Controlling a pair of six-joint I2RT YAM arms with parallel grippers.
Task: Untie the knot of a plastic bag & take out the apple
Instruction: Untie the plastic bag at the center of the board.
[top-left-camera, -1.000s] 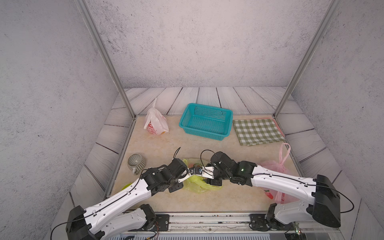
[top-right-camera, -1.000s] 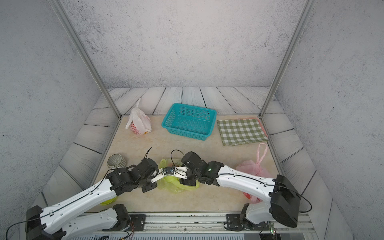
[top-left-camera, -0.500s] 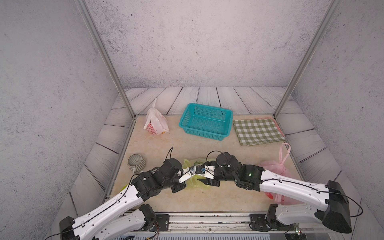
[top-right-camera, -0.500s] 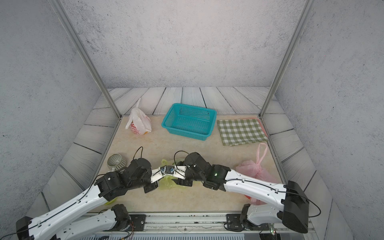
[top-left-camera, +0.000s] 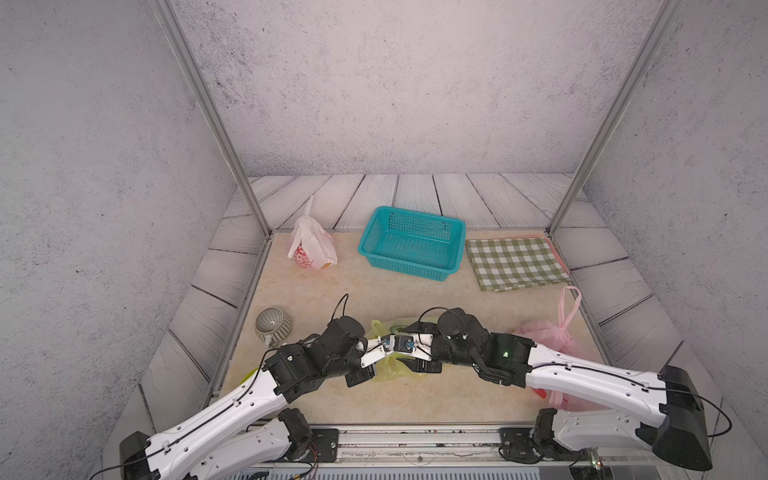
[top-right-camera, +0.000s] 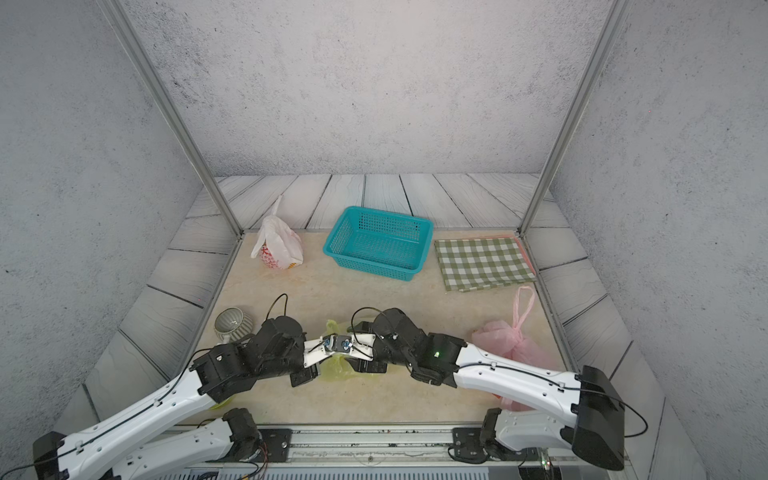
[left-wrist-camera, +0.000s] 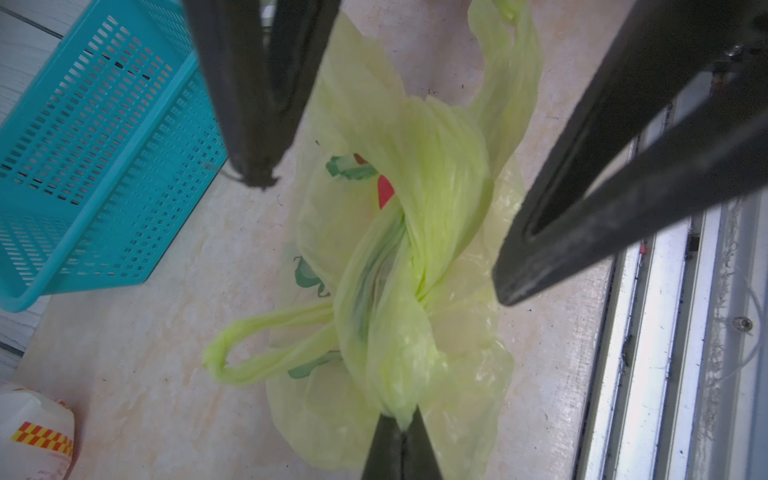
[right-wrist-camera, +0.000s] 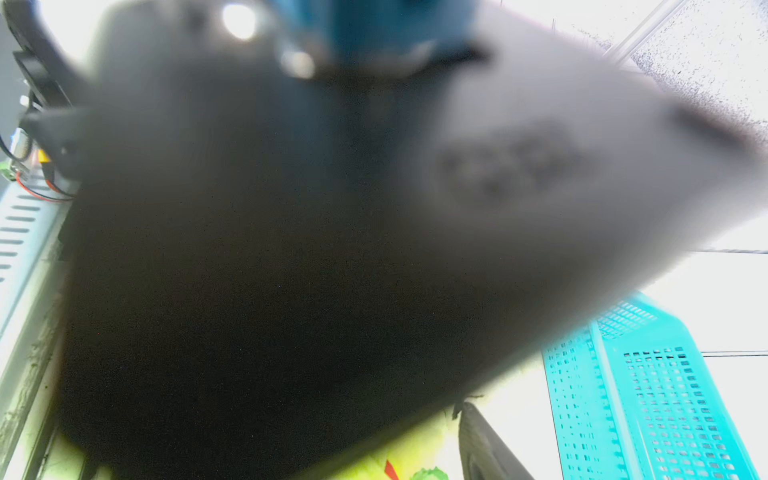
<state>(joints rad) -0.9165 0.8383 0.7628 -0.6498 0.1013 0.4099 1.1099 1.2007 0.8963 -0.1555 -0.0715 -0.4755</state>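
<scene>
A yellow-green plastic bag (top-left-camera: 390, 368) lies at the front middle of the table, seen in both top views (top-right-camera: 336, 368). Its handles are twisted into a knot (left-wrist-camera: 415, 232). My left gripper (left-wrist-camera: 401, 428) is shut on the twisted plastic just below the knot. My right gripper (left-wrist-camera: 380, 241) is open, its two black fingers (left-wrist-camera: 257, 124) standing one on each side of the knot without touching it. In the right wrist view the left arm's blurred wrist fills most of the picture; only one finger (right-wrist-camera: 482, 444) and a strip of bag (right-wrist-camera: 415, 461) show. The apple is hidden.
A teal basket (top-left-camera: 411, 243) stands at the back middle, with a white printed bag (top-left-camera: 311, 249) to its left and a green checked cloth (top-left-camera: 515, 264) to its right. A pink bag (top-left-camera: 548, 336) lies under the right arm. A striped cup (top-left-camera: 273, 326) sits front left.
The right gripper's fingers have spread wider around the knot. Both wrists have shifted a little. The left gripper has kept its hold on the bag.
</scene>
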